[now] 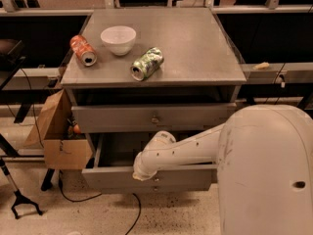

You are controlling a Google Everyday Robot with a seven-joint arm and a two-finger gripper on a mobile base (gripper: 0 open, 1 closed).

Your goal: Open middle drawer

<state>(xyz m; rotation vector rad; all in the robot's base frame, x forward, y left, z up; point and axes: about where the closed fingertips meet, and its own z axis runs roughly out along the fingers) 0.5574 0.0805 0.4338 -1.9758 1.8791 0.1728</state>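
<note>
The middle drawer (186,178) is a wide grey drawer with a small round knob (155,179). It stands pulled out from the grey cabinet, with its dark inside showing behind the front. My white arm reaches from the lower right down to the drawer front. My gripper (142,174) is at the top edge of that front, just above and left of the knob, mostly hidden under the wrist. The drawer above (112,119) has its own knob and sits slightly out.
On the cabinet top (195,48) lie an orange can (82,50), a white bowl (118,39) and a green can (146,63). An open cardboard box (57,136) stands on the floor to the left. A cable (93,198) runs along the floor.
</note>
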